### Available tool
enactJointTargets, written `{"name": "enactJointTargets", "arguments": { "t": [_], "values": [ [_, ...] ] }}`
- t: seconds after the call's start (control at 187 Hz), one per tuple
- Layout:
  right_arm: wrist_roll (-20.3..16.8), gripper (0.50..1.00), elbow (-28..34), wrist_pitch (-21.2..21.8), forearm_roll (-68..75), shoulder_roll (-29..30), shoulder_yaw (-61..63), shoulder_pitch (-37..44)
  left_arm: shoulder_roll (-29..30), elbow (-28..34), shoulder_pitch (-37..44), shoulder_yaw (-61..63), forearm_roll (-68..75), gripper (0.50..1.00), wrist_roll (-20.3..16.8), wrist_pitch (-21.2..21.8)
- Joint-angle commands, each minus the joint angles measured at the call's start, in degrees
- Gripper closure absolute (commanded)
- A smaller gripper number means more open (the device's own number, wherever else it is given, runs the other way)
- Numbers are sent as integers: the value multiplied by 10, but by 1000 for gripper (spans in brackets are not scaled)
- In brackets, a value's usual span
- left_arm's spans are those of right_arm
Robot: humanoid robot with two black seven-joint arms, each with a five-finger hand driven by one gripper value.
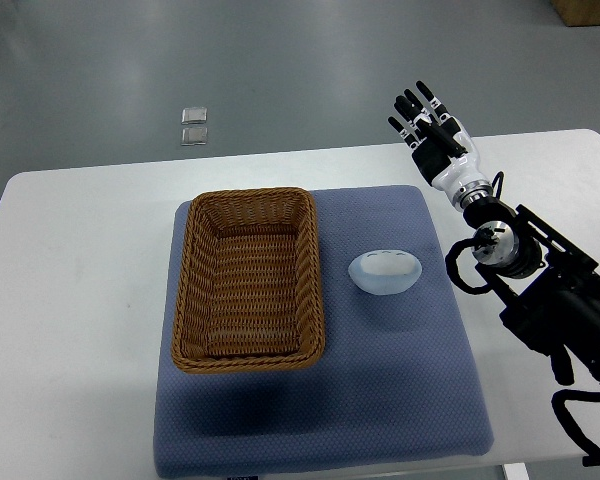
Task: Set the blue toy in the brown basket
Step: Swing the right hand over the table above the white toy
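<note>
Brown basket [248, 281] holds nothing (blue toy [385, 271] just beside it).

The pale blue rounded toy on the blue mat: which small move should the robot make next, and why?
Probably bring the right hand toward the robot and left, over the pale blue rounded toy. The hand is open, holds nothing, and sits beyond the toy near the table's far edge; the toy lies on the blue mat, right of the empty brown woven basket.

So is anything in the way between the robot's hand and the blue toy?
No. In the top view, only bare blue mat and a bit of white table lie between the right hand and the blue toy.
</note>
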Motion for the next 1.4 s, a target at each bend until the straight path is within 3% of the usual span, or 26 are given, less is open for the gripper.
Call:
{"name": "enactJointTargets", "arguments": {
  "t": [0.0, 0.321, 0.503, 0.691, 0.9, 1.05, 1.146, 1.393],
  "values": [
    [0, 591, -1, 1, -1, -1, 0, 2, 0, -1, 0, 0, 0, 500, 0, 0],
    [-9, 591, 5, 17, -17, -15, -21, 13, 0, 0, 0, -1, 0, 500, 0, 0],
    [-44, 591, 7, 43, -96, -87, -122, 92, 0, -2, 0, 0, 0, 500, 0, 0],
    [-82, 591, 18, 83, -253, -163, -322, 219, 0, -3, 0, 0, 1, 500, 0, 0],
    [-160, 591, 92, 174, -356, -221, -542, 369, 0, -4, -1, 0, 2, 500, 1, -1],
    [-246, 591, 189, 189, -355, -237, -672, 456, 0, -2, -1, 0, 1, 500, 1, -1],
    [-250, 591, 232, 188, -350, -244, -705, 488, 0, -3, -1, 0, 1, 500, 1, -1],
    [-250, 593, 252, 171, -348, -245, -709, 472, 0, -2, -1, 0, 1, 500, 1, -1]
  ]
}}
